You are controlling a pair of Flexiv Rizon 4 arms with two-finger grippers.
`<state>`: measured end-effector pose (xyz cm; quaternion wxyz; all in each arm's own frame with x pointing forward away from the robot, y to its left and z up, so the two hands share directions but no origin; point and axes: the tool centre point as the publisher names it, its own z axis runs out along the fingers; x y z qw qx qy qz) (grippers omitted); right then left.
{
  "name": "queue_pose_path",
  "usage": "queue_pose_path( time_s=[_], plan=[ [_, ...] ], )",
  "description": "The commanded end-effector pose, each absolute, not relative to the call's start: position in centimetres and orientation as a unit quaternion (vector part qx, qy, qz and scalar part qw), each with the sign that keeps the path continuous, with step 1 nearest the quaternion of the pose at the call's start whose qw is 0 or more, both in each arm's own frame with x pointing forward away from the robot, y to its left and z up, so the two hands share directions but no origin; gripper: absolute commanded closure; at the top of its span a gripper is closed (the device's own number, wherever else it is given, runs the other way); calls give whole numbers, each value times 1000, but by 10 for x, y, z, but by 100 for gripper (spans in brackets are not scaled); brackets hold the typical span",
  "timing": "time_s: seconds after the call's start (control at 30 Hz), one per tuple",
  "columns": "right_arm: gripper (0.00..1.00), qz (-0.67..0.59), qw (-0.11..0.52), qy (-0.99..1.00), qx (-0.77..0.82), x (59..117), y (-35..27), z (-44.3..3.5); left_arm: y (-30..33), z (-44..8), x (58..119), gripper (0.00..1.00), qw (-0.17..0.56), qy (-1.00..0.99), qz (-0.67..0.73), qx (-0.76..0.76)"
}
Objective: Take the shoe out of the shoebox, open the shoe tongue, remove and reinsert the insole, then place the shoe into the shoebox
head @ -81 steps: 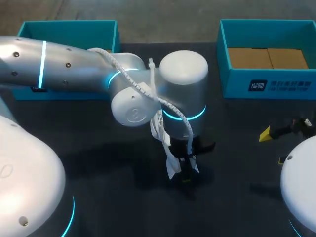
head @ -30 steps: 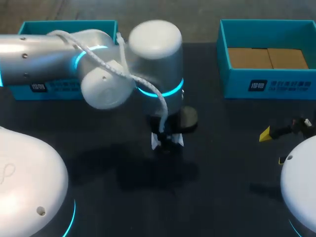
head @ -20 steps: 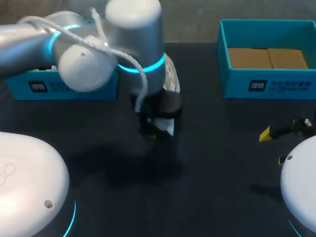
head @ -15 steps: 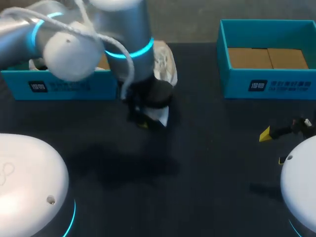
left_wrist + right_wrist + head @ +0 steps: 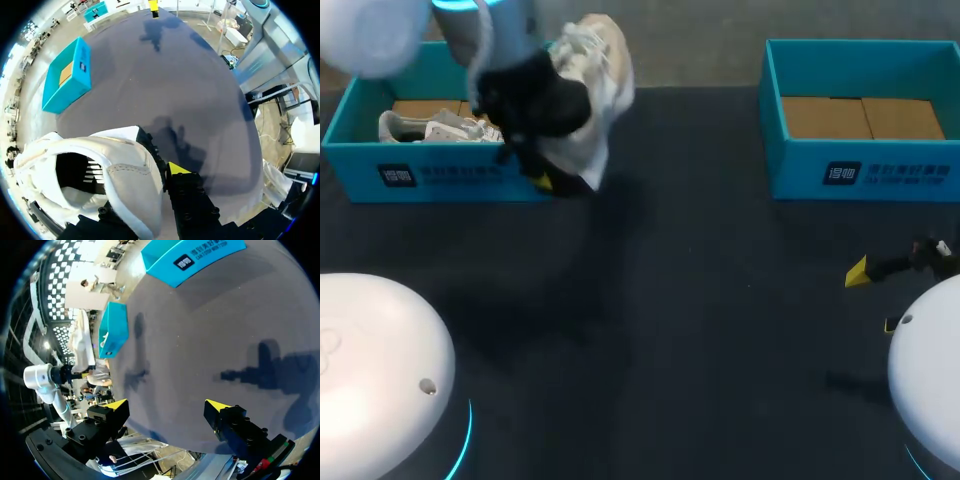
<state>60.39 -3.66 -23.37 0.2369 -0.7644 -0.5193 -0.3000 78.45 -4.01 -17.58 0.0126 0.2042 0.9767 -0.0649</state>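
Left gripper [image 5: 162, 175] pinches the white shoe [image 5: 598, 75] by its side wall: one yellow tip outside, the other hidden behind it. The shoe hangs beside the shoebox [image 5: 440, 178], just off its right end. Right gripper [image 5: 167, 407] waits well apart from that shoebox, fingers spread, holding nothing. The dangers are a thin pinch slipping, the sole snagging the box wall, or a landing on the second shoe [image 5: 428, 126] inside.

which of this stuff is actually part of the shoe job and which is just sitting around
Job: shoe, in left gripper; left shoebox.
Lying about: right box; second shoe in the left shoebox; open right gripper.
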Motion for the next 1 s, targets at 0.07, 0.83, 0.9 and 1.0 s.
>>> queue_pose_path(
  time_s=[0.07,0.83,0.9,1.0],
  plan=[
    [0,-303,231,-517,-767,592,-38,-228,-7,-155,812,100,8,978,-79,192],
    [0,-303,231,-517,-767,592,-38,-228,121,-162,927,100,-8,993,-78,91],
    [0,-303,231,-517,-767,592,-38,-228,130,-159,934,100,-7,993,-80,87],
    [0,-303,231,-517,-767,592,-38,-228,141,-155,946,100,-5,994,-81,80]
  ],
)
